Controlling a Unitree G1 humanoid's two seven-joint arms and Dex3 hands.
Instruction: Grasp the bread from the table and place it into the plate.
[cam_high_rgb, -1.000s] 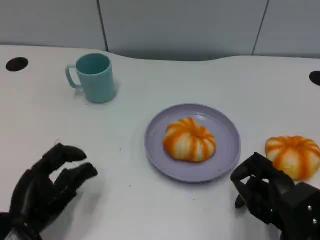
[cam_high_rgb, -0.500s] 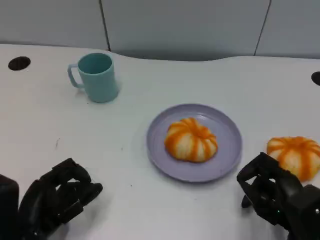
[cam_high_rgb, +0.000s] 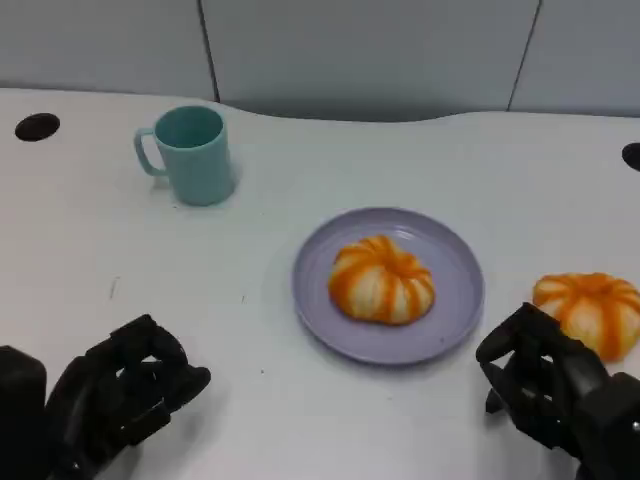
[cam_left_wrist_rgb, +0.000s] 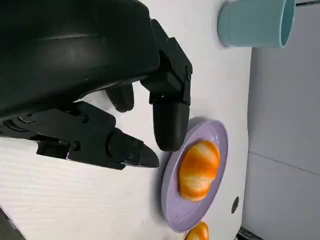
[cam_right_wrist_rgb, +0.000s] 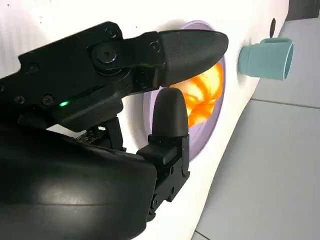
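Two breads: one (cam_high_rgb: 382, 279) on plate (cam_high_rgb: 318, 313), one (cam_high_rgb: 590, 310) at tabletop's right edge | I read left hand (cam_high_rgb: 118, 393) curled, empty | right hand (cam_high_rgb: 545, 383) seemingly empty, fingers part-curled.

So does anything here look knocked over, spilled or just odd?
Nothing stands out. The mug stands upright, one bread sits in the plate, and a second bread lies on the table beside the right hand. No spills show.

Glossy plate (cam_high_rgb: 455, 330), matt white table (cam_high_rgb: 300, 160)
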